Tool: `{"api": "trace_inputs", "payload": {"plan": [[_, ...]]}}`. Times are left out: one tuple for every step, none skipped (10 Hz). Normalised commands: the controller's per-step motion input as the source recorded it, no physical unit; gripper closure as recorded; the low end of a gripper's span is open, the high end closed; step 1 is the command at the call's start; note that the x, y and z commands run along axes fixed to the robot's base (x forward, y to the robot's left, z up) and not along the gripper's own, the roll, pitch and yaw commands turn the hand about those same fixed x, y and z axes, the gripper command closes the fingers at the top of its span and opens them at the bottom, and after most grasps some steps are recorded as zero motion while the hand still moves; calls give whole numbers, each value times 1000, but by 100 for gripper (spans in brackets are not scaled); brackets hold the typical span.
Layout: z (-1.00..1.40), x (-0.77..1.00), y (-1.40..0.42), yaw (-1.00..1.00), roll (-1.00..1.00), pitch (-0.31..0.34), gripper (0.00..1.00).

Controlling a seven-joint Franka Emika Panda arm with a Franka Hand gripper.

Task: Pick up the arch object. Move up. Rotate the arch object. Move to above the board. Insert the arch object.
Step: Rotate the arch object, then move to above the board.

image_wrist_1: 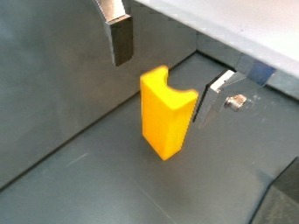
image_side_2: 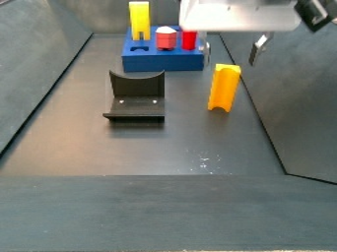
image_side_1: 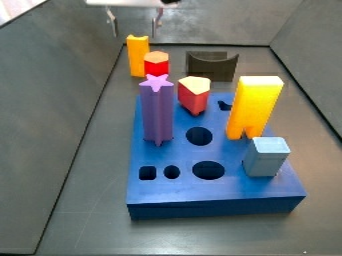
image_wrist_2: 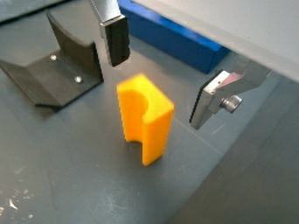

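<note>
The arch object (image_wrist_1: 167,114) (image_wrist_2: 143,121) (image_side_1: 138,55) (image_side_2: 226,87) is a slim orange-yellow block standing upright on the grey floor, its concave notch on the top end. In both side views it stands apart from the board. My gripper (image_wrist_1: 170,68) (image_wrist_2: 166,70) hangs open just above it, one finger (image_wrist_1: 121,39) on one side and the other finger (image_wrist_2: 215,98) on the opposite side, with nothing touching the pads. From the side, the gripper (image_side_2: 239,39) sits over the arch top. The blue board (image_side_1: 214,185) (image_side_2: 165,59) (image_wrist_2: 176,39) carries several pieces.
The fixture (image_side_2: 136,95) (image_wrist_2: 59,61) stands on the floor beside the arch. On the board stand a purple star post (image_side_1: 156,110), a wide yellow block (image_side_1: 254,105), red pieces (image_side_1: 194,95) and a light blue cube (image_side_1: 267,155). The black fixture (image_side_1: 210,65) sits behind it.
</note>
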Motion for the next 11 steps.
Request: {"api": "trace_inputs", "payload": {"plan": [[-877,29,-11,50,-42,-42,0],[-702,26,-11,42,-47,-42,0],[-569,28,-12,37,-52,-44,0],[-397,34,-11,34,-59,-46,0],[-314,37,-10,36,-64,-45,0],[0,0,0,38,-76,-40,100],[1000,-104,-74,187,-52,358,100],[1000,-104,-74,182,-51,356,100],[1000,-95,-72,146,-39,297,100],[1000,-85,-69,97,-16,210,100],[1000,-83,-68,74,1,159,100]]}}
